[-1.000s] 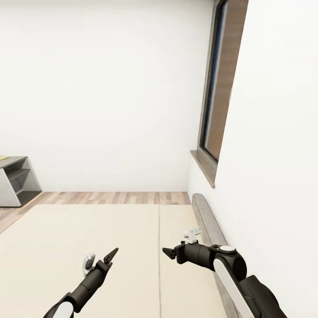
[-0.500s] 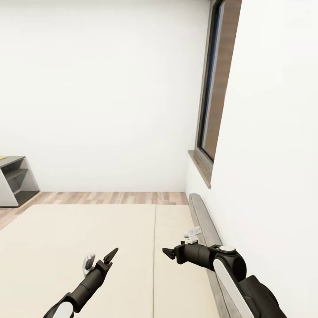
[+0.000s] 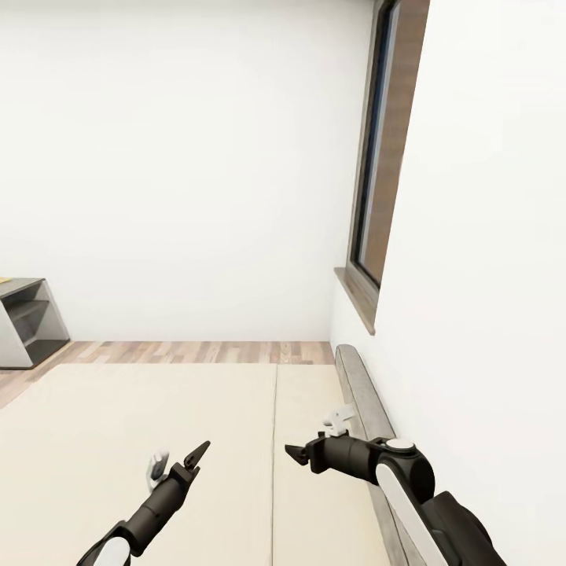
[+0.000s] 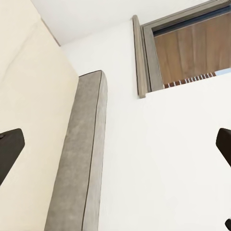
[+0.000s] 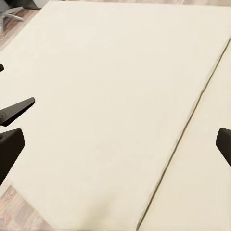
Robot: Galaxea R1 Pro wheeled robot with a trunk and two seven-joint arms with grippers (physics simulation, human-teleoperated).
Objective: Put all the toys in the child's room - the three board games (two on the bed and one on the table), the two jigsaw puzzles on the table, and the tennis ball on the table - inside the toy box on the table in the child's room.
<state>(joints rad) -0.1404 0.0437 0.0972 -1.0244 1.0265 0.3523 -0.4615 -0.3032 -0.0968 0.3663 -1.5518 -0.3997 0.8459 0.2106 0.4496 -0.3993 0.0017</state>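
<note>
The bed's beige mattress (image 3: 141, 424) spreads under both arms, bare where I see it, with a seam (image 3: 274, 472) running down it. The grey headboard (image 3: 363, 401) lies along the right wall. My left gripper (image 3: 179, 462) hangs open over the mattress with nothing between its fingers. My right gripper (image 3: 316, 439) is open too, close to the headboard. In the left wrist view the open gripper (image 4: 115, 149) faces the headboard (image 4: 79, 159). In the right wrist view the open gripper (image 5: 115, 144) faces the mattress (image 5: 110, 96). The board games, jigsaw puzzles, tennis ball, toy box and table are out of view.
A dark-framed window (image 3: 384, 157) with a sill is in the right wall above the headboard. A strip of wood floor (image 3: 196, 351) lies beyond the bed, ending at a white wall. A grey open shelf unit (image 3: 23, 322) stands at the far left.
The whole view shifted slightly, so the camera moved. My right gripper has edged a little to the left and lower. The left gripper holds its place.
</note>
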